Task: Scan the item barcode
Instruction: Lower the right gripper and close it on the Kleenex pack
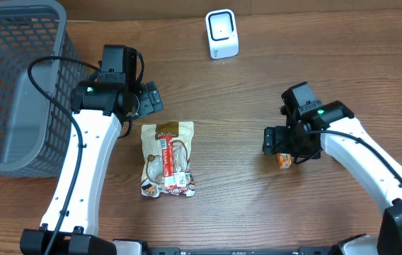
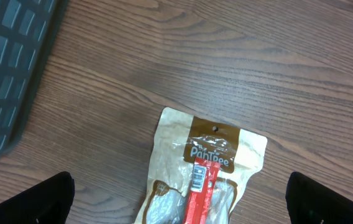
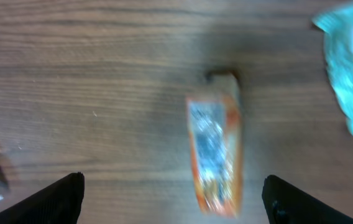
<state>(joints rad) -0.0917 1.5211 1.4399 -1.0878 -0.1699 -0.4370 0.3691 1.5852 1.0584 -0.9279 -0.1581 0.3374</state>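
Right wrist view: the orange packet [image 3: 214, 152] lies flat on the bench's right half, between the wide-spread, empty fingers of the right hand [image 3: 176, 194]. Its long axis runs crosswise to their closing line. The left hand [image 1: 148, 99], wide open and empty, is farther off.

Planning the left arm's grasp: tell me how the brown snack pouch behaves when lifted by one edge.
The snack pouch looks like thin film, so it will probably sag rather than stay stiff. Its glossy clear window suggests a slippery surface. Lying flat, it shouldn't roll, and likely weighs little.
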